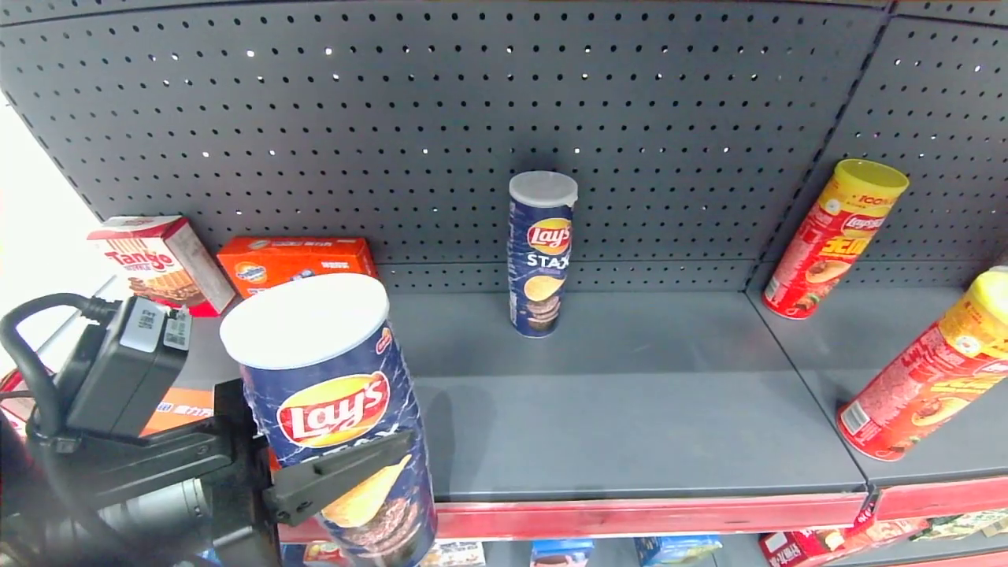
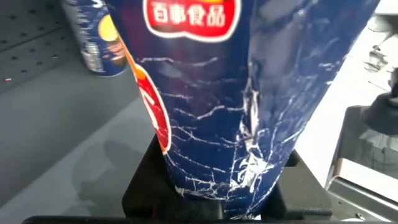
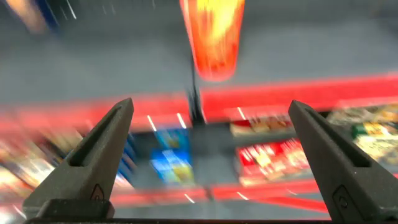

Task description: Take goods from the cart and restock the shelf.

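Head view: the left gripper fingers pinch the blue chip can over the shelf front edge; left wrist view: can seated between both fingers; right wrist view: right gripper fingers spread above the shelf's red edge.

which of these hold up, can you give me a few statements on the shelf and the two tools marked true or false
1. The left tool is shut on a blue chip can. True.
2. The right tool is shut on a red can. False: it is open and holds nothing.
3. A second blue can stands upright on the shelf. True.
4. The orange box sits to the right of the second blue can. False: it sits to its left.
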{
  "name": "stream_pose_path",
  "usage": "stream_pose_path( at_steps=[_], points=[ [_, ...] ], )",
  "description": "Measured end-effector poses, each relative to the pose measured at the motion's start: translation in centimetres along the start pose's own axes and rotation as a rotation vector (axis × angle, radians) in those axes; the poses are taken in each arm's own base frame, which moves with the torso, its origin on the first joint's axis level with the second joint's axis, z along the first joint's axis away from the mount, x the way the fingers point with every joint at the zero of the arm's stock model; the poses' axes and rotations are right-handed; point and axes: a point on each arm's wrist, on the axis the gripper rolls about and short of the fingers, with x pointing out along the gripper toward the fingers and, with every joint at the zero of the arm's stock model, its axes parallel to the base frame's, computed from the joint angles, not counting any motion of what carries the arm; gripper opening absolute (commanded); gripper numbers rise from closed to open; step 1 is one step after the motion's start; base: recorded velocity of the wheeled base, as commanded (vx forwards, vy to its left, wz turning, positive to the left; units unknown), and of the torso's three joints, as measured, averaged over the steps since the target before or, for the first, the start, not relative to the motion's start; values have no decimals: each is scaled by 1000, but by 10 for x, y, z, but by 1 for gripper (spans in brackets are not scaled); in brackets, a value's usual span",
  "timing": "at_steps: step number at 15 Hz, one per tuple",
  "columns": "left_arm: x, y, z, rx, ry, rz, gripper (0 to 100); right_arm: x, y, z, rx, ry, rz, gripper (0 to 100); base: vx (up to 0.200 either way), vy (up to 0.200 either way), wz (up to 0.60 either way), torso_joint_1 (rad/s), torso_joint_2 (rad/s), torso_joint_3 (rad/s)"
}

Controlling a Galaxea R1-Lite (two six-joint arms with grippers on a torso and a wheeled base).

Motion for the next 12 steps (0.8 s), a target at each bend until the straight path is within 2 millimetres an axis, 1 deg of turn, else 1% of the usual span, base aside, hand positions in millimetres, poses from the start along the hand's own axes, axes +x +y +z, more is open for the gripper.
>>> stream_pose_path(
  at_steps=[2, 3, 4, 5, 7, 10, 12],
  points=[
    [-2, 0, 1, 2, -5, 5, 0, 3, 8, 50, 71, -52, 87, 100, 0, 0, 0, 0, 0, 0],
    [-3, 0, 0, 1, -4, 7, 0, 6, 10, 65, 84, -46, 147, 100, 0, 0, 0, 0, 0, 0],
    [-3, 0, 0, 1, -3, 7, 0, 10, 11, 75, 80, -28, 230, 100, 0, 0, 0, 0, 0, 0],
    [-3, 0, 0, 1, -5, 7, 0, 16, 12, 81, 50, 4, 323, 100, 0, 0, 0, 0, 0, 0],
    [-3, 0, 0, 0, -5, 7, 0, 31, 16, 85, -12, 77, 463, 100, 0, 0, 0, 0, 0, 0],
    [-3, 0, 1, 2, -9, 7, 0, 58, 30, 81, -95, 210, 645, 100, 0, 0, 0, 0, 0, 0],
    [-3, 0, 0, -4, -5, 10, 0, 74, 44, 79, -123, 279, 747, 100, 0, 0, 0, 0, 0, 0]
  ],
)
